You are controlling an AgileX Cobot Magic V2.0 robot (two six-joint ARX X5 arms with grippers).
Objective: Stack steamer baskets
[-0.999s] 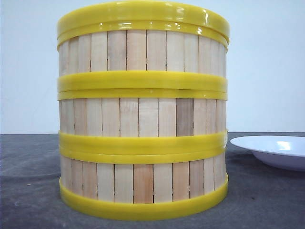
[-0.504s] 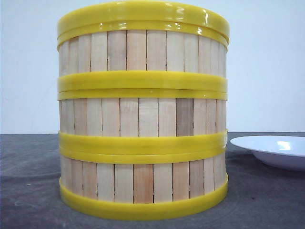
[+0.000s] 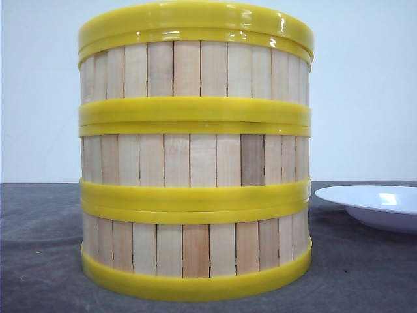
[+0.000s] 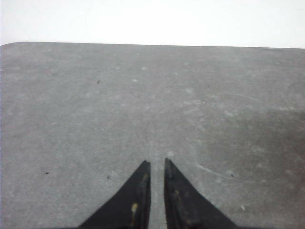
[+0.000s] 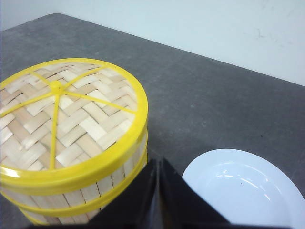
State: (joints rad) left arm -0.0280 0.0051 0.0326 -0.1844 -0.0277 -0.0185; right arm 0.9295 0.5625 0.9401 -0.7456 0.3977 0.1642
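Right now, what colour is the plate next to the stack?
White. The plate shows best in the right wrist view.

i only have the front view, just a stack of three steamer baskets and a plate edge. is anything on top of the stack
Observer: Yes, a woven lid with yellow rim and knob sits on the steamer baskets.
Operator: where's the right gripper
Observer: The right gripper is shut and empty, above the table between the stack and the white plate.
Operator: and the left
Observer: The left gripper is nearly closed, over bare gray table, holding nothing.
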